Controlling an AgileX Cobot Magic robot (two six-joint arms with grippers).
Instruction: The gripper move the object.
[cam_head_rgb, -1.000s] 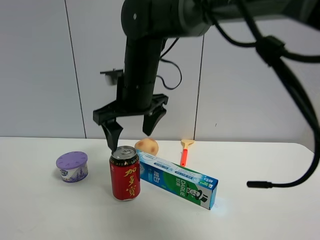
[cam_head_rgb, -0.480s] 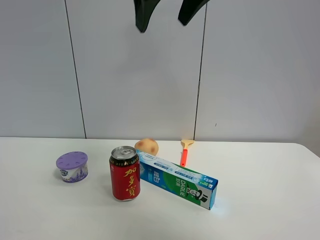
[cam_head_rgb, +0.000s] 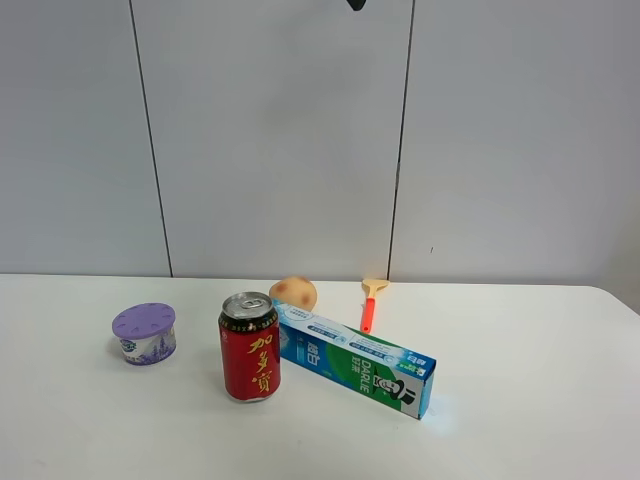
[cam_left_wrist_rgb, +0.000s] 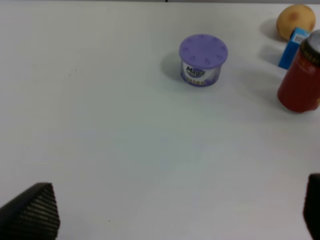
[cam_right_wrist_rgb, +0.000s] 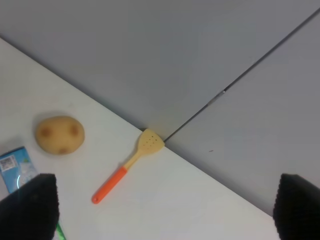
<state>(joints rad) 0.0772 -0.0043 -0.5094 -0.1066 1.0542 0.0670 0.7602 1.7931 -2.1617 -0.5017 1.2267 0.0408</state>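
Observation:
The red drink can (cam_head_rgb: 249, 346) with gold characters stands upright on the white table (cam_head_rgb: 520, 400), just left of the blue-green toothpaste box (cam_head_rgb: 355, 360). Nothing holds it. Only a black fingertip (cam_head_rgb: 356, 4) of my right gripper shows at the top edge of the exterior view, far above the can. In the right wrist view the right gripper (cam_right_wrist_rgb: 162, 202) is open and empty, high over the table. The left gripper (cam_left_wrist_rgb: 175, 212) is open and empty, well short of the can (cam_left_wrist_rgb: 301, 75). The left gripper is out of the exterior view.
A purple-lidded cup (cam_head_rgb: 144, 333) stands left of the can. A potato (cam_head_rgb: 293, 293) and an orange-handled spatula (cam_head_rgb: 370, 303) lie behind the box, near the grey wall panels (cam_head_rgb: 270, 140). Both also show in the right wrist view: the potato (cam_right_wrist_rgb: 60, 135) and the spatula (cam_right_wrist_rgb: 127, 170).
The right gripper has risen from just above the can to almost out of the top of the exterior view. The can and the other things have not moved.

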